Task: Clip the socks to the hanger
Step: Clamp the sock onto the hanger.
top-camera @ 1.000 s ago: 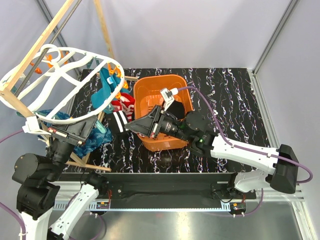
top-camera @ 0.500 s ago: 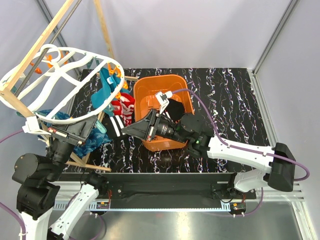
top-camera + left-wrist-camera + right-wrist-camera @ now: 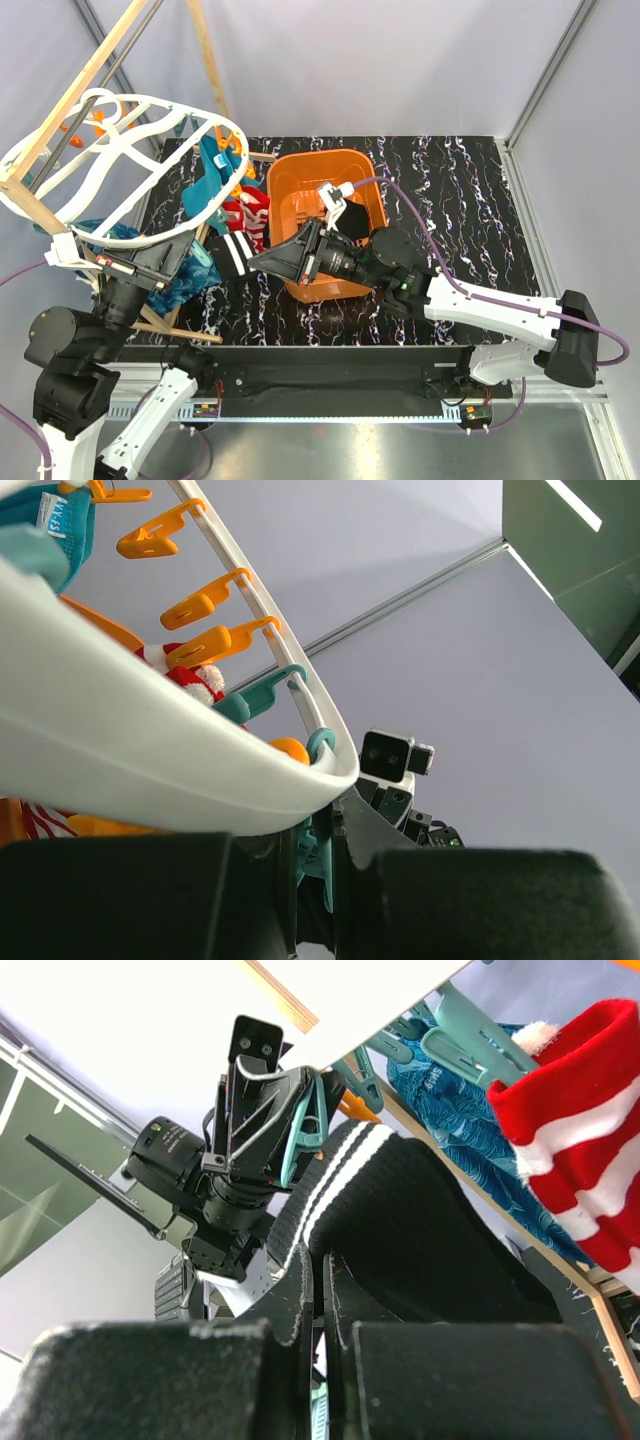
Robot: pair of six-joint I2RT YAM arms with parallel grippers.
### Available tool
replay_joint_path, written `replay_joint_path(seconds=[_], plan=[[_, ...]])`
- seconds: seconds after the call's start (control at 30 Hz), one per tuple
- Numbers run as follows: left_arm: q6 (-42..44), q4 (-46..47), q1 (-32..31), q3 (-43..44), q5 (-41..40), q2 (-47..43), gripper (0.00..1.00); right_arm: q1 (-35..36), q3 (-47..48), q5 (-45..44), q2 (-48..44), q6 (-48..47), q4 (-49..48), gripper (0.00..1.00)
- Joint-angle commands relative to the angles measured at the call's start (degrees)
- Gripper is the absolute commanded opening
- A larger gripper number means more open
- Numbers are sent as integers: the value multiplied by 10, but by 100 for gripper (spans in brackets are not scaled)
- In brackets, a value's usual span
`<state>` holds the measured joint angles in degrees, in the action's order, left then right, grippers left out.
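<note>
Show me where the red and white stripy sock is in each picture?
Top external: the striped sock is near the middle, just left of the orange basket.
Left wrist: the striped sock peeks out left of centre, above the white hanger.
Right wrist: the striped sock hangs at the far right edge.
Shared landmark: the blue cloth, left of the sock in the top external and right wrist views.

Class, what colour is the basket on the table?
Orange; the basket shows best in the top external view.
</note>
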<state>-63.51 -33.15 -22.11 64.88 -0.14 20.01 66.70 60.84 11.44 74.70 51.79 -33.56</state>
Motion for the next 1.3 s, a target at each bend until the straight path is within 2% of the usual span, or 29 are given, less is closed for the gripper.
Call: replay_joint_path(seconds=[0.0,0.57,0.93,1.03,1.27], plan=[[1,10,-5,10,13,9,0,8,23,-7,2,-15,-12,0],[0,9,-5,9,10,10,0,23,46,2,35,-8,-27,0],[-4,6,-5,9,10,7,0,63,-6,-69,43,-59,-165,0],[-3,4,-5,9,8,5,0,74,-3,-80,38,-92,-171,0],[-5,4,-5,12,10,6,0,78,-1,-82,49,-100,-189,0]])
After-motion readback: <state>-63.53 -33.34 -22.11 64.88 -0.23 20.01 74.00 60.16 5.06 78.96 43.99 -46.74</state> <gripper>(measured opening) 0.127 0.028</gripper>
